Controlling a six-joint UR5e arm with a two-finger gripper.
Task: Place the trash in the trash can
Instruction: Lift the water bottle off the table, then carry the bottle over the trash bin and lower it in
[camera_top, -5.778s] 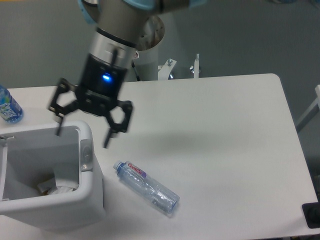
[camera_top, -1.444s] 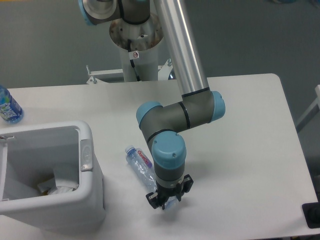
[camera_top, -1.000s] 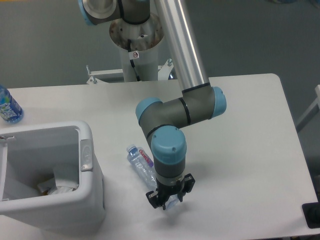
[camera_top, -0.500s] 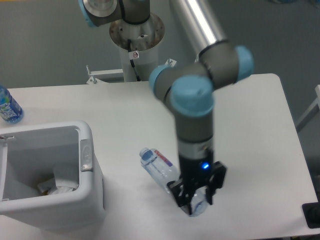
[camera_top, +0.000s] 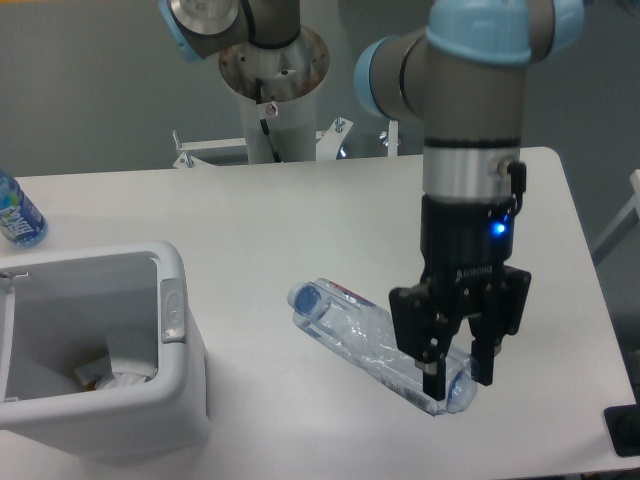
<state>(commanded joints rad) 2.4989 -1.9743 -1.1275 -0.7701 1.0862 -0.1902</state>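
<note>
Clamping its base end, the gripper (camera_top: 458, 372) holds a crumpled clear bottle (camera_top: 375, 343), blue-capped, tilted.

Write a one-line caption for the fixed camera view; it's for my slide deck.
Gripper shut on clear plastic bottle, lifting it beside white trash can.

You've got a clear, crinkly plastic bottle (camera_top: 375, 348) w/ glossy glints, a smooth white plastic bin (camera_top: 180, 400) holding crumpled white paper (camera_top: 125, 378), a matt white table (camera_top: 330, 220), and a matt black gripper (camera_top: 458, 380) under a brushed-metal wrist.
</note>
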